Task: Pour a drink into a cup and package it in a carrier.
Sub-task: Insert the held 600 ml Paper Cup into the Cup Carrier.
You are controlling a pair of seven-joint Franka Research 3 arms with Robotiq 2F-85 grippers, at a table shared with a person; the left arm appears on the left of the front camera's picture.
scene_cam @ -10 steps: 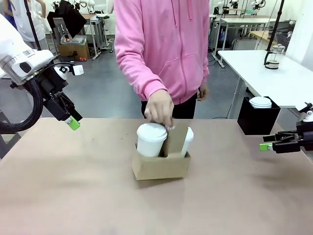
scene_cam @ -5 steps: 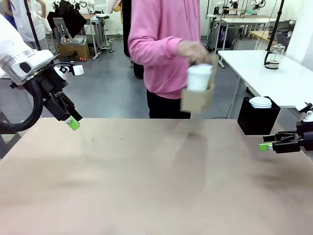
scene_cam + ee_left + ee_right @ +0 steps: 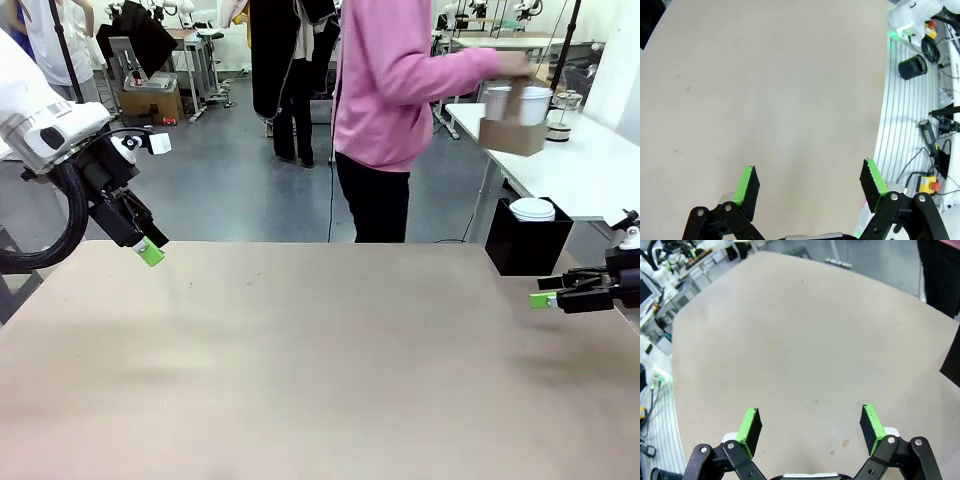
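Carrier is off the bench, in the person's hand over the far white table, white cup seated in it; packaging looks done, only hand-off left. Near: left gripper and right gripper, jaws wide open, empty, green ridged pads. Bench matte tan. Carrier brown cardboard, boxy. Further back, black square box.

Robotics lab, white worktables, robot arm base, cables on floor
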